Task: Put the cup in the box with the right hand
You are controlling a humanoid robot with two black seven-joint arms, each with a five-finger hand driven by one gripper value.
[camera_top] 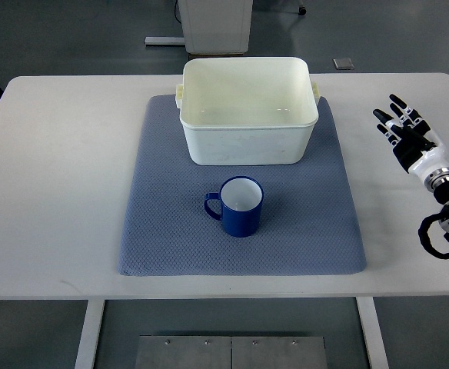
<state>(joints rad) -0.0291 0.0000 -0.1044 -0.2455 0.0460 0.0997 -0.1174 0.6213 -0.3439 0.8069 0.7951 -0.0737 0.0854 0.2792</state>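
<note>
- The box is a cream plastic tub with small lugs at both short ends; it stands at the far end of the mat, open side up, and its inside shows only bare walls and floor.
- The cup is a blue mug with a white inside, upright on the mat just in front of the box, apart from its near wall. Its handle points to the picture's left. Nothing shows inside it.
- The mat is grey-blue with a dimpled weave, lying flat in the middle of the white tabletop. The box's far rim reaches about to the mat's far edge.
- The right hand is over the right part of the tabletop, well apart from the cup and the box, off the mat's right edge. Its dark fingers are stretched out and slightly spread, pointing away toward the far side; it holds nothing.
- Bare mat lies on both sides of the cup and in front of it, and bare tabletop runs between the mat's right edge and the hand.
- The wide left part of the tabletop is likewise bare white surface.
</note>
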